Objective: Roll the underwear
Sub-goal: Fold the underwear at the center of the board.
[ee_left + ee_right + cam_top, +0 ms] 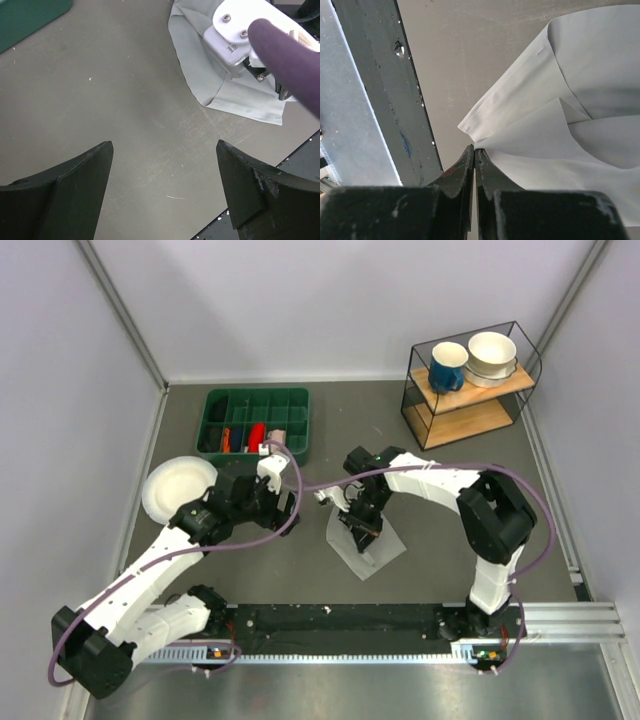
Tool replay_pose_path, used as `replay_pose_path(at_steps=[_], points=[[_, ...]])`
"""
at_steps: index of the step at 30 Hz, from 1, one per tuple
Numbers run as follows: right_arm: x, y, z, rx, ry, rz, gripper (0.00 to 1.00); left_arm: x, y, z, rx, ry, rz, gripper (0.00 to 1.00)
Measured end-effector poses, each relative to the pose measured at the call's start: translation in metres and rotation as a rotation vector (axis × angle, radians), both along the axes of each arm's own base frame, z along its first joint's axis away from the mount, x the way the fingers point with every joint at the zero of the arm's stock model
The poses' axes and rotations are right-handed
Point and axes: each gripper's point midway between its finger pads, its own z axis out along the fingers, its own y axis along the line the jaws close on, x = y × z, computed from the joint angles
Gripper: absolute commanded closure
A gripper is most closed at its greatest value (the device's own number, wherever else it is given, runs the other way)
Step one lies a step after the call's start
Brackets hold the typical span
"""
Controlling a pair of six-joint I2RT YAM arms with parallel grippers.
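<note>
Underwear (392, 546) pinched by right gripper (474, 149), left gripper (164, 144) open beside, green tray (207, 426) behind

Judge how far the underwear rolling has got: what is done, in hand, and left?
Done: little; the underwear lies partly folded, with no roll visible. In hand: the right hand is shut at its edge, apparently pinching it; the left hand is open over bare table. Left: the whole rolling.
</note>
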Motion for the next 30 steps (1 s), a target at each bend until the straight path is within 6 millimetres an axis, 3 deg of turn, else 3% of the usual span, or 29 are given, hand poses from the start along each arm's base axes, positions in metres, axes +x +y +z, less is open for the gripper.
replay_pose_path(at_steps=[20,24,30], points=[[-0.017,0.015,-0.011,-0.039,0.026,0.07,1.0,0.002,0.004,0.001,0.01,-0.01,0.019,0.1],[-0.016,0.019,-0.013,-0.039,0.033,0.075,0.77,0.002,0.005,-0.001,0.018,-0.007,0.024,0.1],[-0.022,0.03,-0.01,0.002,0.107,0.081,0.58,0.003,0.008,-0.002,0.026,-0.009,0.038,0.1]])
